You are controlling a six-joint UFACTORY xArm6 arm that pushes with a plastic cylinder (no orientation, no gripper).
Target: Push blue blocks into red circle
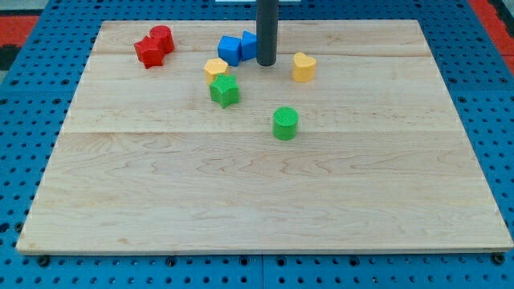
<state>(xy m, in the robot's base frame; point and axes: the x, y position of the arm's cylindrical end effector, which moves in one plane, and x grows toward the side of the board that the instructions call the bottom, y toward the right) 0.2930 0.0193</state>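
Note:
Two blue blocks sit near the view's top centre: one blue block point(230, 50) and a second blue block point(249, 45) touching it on its right. My tip point(266, 63) stands right beside the second blue block, on its right side. A red cylinder point(161, 38) and a red star-shaped block point(148, 52) lie together at the view's top left, well left of the blue blocks.
A yellow block point(215, 69) lies just below the blue blocks, with a green star-like block point(225, 91) under it. A yellow heart-shaped block point(303, 67) is right of my tip. A green cylinder point(285, 123) sits lower, near centre. The wooden board point(257, 201) rests on a blue pegboard.

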